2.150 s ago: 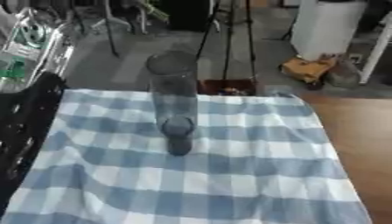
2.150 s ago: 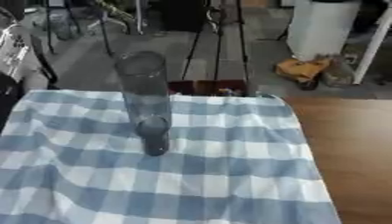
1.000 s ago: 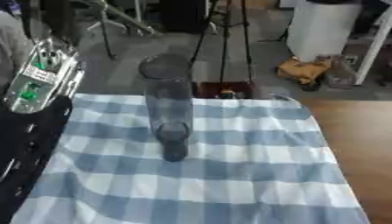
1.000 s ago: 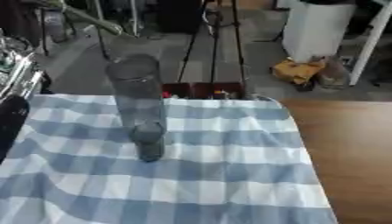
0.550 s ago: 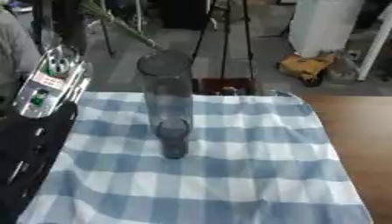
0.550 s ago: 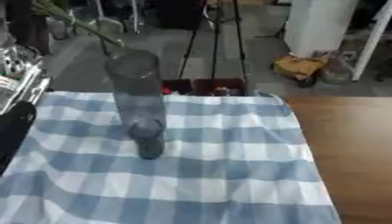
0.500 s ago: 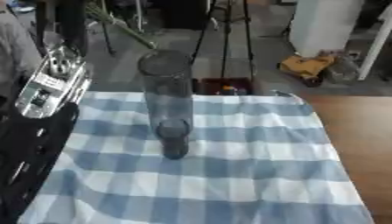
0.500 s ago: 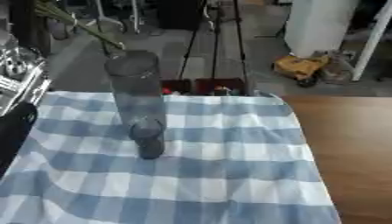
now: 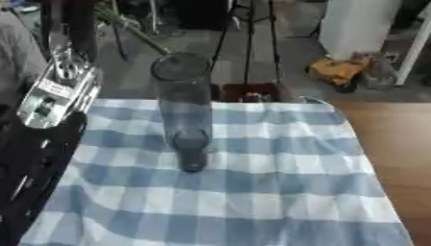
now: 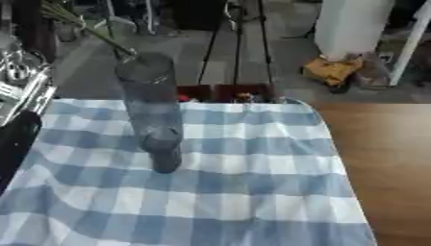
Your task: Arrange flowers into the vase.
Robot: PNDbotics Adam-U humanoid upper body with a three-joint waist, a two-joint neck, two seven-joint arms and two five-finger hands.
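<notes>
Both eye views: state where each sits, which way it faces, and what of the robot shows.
Left eye view: in the head, looking down at the tall glass vase on the checked cloth; the left arm fills the left edge.
Right eye view: beside it, same downward aim; only a sliver of that arm.
Both share vase, cloth and green stem.

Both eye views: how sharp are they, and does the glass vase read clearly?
Left eye view: soft throughout; the vase reads as a dark see-through tube on the checked cloth. Right eye view: equally soft; the green stem near the rim smears, with no strong glare.
</notes>
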